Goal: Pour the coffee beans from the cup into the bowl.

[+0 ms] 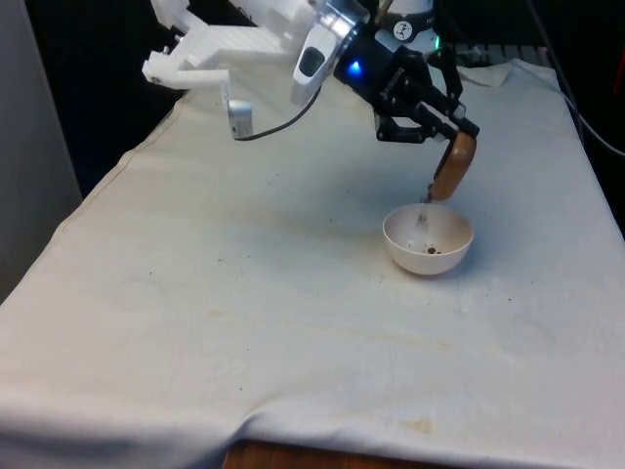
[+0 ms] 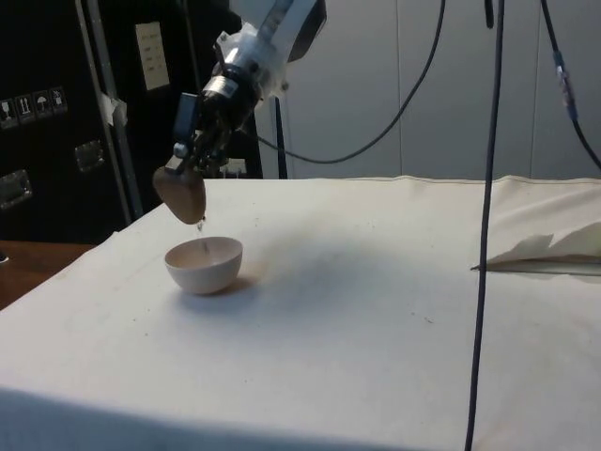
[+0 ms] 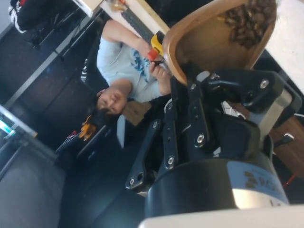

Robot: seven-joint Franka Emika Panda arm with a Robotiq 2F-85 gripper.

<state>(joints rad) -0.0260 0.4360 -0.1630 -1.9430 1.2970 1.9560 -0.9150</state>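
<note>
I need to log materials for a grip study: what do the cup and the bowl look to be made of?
The cup held in the gripper looks like wood, or a wood-look finish: matte, warm tan-brown, plain smooth inside. The bowl looks like ceramic or hard plastic: smooth off-white with a thin, even rim. The look alone doesn't settle which.

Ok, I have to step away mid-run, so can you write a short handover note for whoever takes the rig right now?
Gripper: shut on the brown wooden cup, tipped steeply mouth-down above the white round bowl.
Bowl: on the white cloth, towards the front view's right, directly under the cup.
Done: a few dark coffee beans lie in the bowl; some are falling from the cup's lip.
Left: beans remain in the cup; finish pouring.
A person sits nearby.
</note>
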